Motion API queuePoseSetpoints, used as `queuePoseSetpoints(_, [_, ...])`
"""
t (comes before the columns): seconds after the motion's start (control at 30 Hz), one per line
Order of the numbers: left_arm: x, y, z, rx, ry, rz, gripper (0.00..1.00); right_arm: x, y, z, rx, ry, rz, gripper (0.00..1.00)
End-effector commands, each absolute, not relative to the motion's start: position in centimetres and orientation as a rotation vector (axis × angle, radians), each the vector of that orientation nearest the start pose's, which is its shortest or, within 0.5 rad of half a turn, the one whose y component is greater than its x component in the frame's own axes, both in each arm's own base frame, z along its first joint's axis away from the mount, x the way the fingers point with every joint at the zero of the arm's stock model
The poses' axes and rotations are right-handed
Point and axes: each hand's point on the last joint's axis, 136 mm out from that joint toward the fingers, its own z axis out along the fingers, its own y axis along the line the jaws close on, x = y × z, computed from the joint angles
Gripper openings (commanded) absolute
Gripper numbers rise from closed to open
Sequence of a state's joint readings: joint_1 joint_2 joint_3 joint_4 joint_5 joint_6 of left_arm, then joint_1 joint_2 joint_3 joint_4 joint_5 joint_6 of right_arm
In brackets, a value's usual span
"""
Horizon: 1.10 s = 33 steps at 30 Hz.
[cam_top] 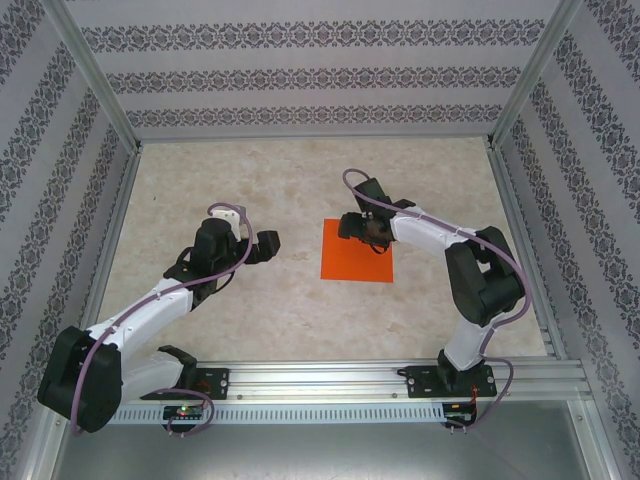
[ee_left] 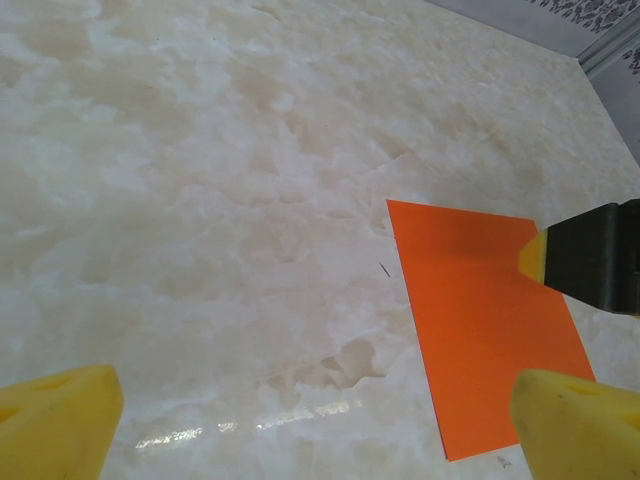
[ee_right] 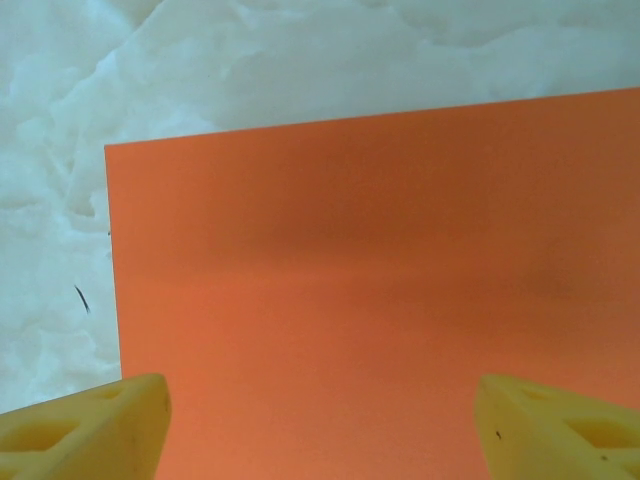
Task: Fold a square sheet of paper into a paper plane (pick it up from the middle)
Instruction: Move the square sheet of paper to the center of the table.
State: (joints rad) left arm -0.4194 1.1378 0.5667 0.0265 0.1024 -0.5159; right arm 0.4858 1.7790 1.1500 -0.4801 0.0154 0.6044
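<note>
The square sheet of paper (cam_top: 357, 254) is bright orange and lies flat on the marbled table, with no fold in it. My right gripper (cam_top: 362, 228) hangs over the sheet's far edge, pointing down at it. In the right wrist view its yellow fingertips (ee_right: 90, 425) stand wide apart over the sheet (ee_right: 380, 270), and the right gripper (ee_right: 320, 425) is open with nothing between them. My left gripper (cam_top: 264, 245) is open a little to the left of the sheet. Its wrist view shows the sheet (ee_left: 480, 330) ahead at the right and the left gripper (ee_left: 318, 430) over bare table.
The marbled table top (cam_top: 250, 180) is fenced by aluminium posts and patterned walls (cam_top: 320, 80). A metal rail (cam_top: 330, 380) carrying both arm bases runs along the near edge. The right arm's finger (ee_left: 590, 255) juts in over the sheet.
</note>
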Motion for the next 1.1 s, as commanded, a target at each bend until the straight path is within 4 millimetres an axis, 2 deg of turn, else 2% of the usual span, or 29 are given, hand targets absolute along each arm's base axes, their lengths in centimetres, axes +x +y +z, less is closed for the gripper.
queuePoseSetpoints(0.0, [32.3,-16.2,15.0,-0.017,2.161,-0.636,1.0,37.7,20.8,6.0,0.124,2.699,0.332,0.8])
queuePoseSetpoints(0.1, [32.5,-15.9,14.6,-0.042,2.171,-0.612,1.0,37.5,19.9,5.6,0.109,2.727,0.18,0.8])
queuePoseSetpoints(0.17, [32.7,-15.8,14.7,-0.053,2.168,-0.604,1.0,37.3,20.0,4.9,0.075,2.758,0.15,0.8])
queuePoseSetpoints(0.27, [32.9,-15.9,15.1,-0.055,2.157,-0.613,1.0,36.8,21.7,4.0,-0.011,2.782,0.214,0.79])
queuePoseSetpoints(0.43, [33.1,-15.8,15.2,-0.058,2.164,-0.6,1.0,35.9,22.5,2.1,-0.01,2.834,0.225,0.77])
queuePoseSetpoints(0.7, [32.9,-15.4,15.5,-0.071,2.148,-0.584,1.0,33.3,24.1,0.6,-0.056,2.872,0.272,0.76])
queuePoseSetpoints(0.8, [32.9,-15.6,15.6,-0.066,2.141,-0.597,1.0,32.8,25.2,1.3,-0.161,2.844,0.279,0.75])
queuePoseSetpoints(0.9, [32.9,-15.9,15.7,-0.054,2.127,-0.622,1.0,33.5,25.2,3.0,-0.252,2.792,0.232,0.74])
queuePoseSetpoints(1.0, [32.8,-16.3,15.7,-0.044,2.135,-0.646,1.0,34.5,24.2,5.3,-0.242,2.763,0.128,0.75])
queuePoseSetpoints(1.07, [32.9,-16.8,15.6,-0.028,2.15,-0.666,1.0,35.1,22.7,6.5,-0.136,2.755,0.03,0.77])
